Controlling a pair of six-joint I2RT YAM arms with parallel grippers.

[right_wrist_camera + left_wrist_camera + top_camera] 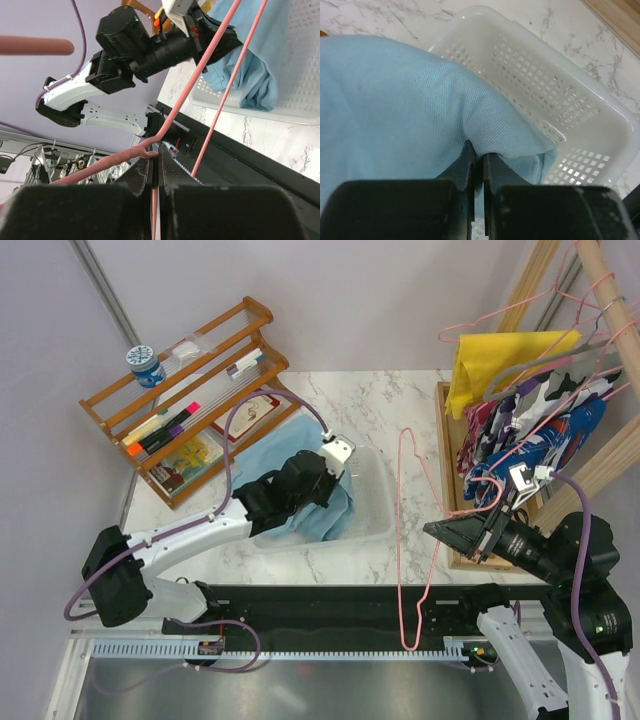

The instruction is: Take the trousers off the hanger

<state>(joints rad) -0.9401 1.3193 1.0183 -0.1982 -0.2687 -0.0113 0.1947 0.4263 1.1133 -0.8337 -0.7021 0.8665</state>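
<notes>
From where I sit the separating looks done. The trousers (pixel 395 100) are bunched over the near left part of the basket (pixel 535 70), part of the cloth already sagging inside it and part draped over its left rim. No wire runs through them that I can see. My left pincer (pixel 478 152) is closed narrow on a fold of that blue cloth, well above the basket floor. The hanger (pixel 202 65) is bare and hangs just to the right of the basket, well clear of the cloth. My right pincer (pixel 156 165) is clamped on its twisted neck below the hook, so the frame dangles down past the near edge of the worktop (pixel 390 400). I judge this to be the putting-down step, with the pulling-off finished. Next I would spread the left pincer so the fold drops into the basket, then lift straight up so neither tip snags the fabric. The right arm should meanwhile hold the hanger out to the right of the basket, so the wire does not swing back into the cloth.
</notes>
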